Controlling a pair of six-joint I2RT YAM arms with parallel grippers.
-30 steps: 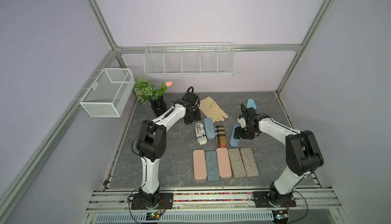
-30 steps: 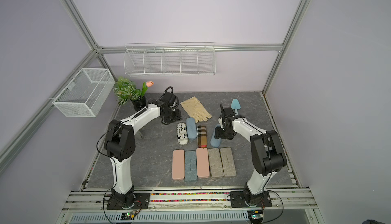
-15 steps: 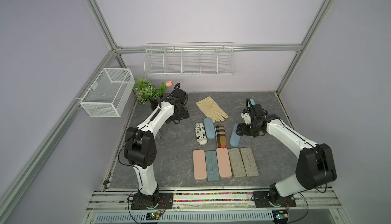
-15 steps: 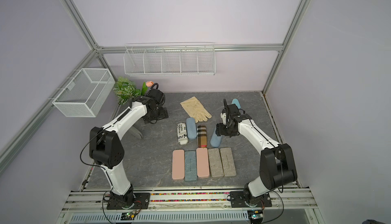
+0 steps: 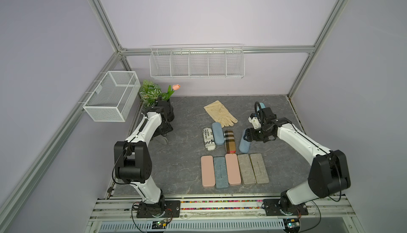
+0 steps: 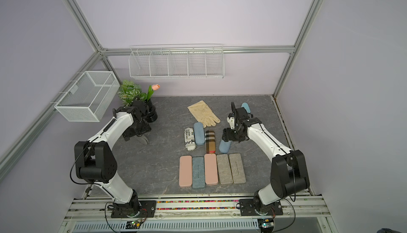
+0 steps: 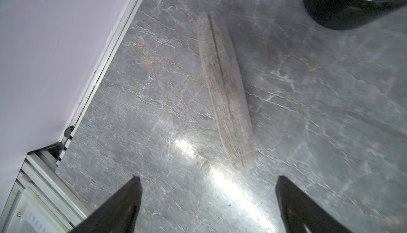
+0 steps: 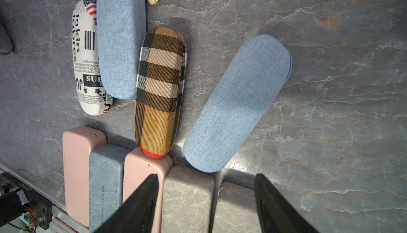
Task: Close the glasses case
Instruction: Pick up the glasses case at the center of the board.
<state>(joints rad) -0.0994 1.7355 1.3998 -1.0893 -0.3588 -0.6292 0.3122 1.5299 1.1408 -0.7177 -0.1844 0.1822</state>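
Over the last second the left arm has swung away from the middle of the surface (image 5: 182, 154), where it was reaching near the glove (image 5: 220, 113), back to the left edge beside the black pot (image 7: 352, 2). The left claw (image 7: 208, 178) has spread wide and holds nothing, and a grey case (image 7: 224, 88) lies on its edge just ahead of it, untouched. The right claw (image 8: 206, 175) has parted a little more and is also empty. The light blue case (image 8: 237, 104) lies flat beyond its tips with the lid down, and only a thin lip shows at the far end. We take this as the task's case. It sits in both top views (image 5: 244, 143) (image 6: 224, 146) at the right of the upper row, just beside the plaid case (image 8: 159, 93) and apart from it. We judge the closing done or nearly so — both claws have let go. We cannot tell from here whether the lid has latched fully. For pose, the left arm is folded at the elbow, its forearm angled toward the far-left corner and its claw pointing down. The right arm stretches forward and inward from its base, its wrist bent down over the case's far end.
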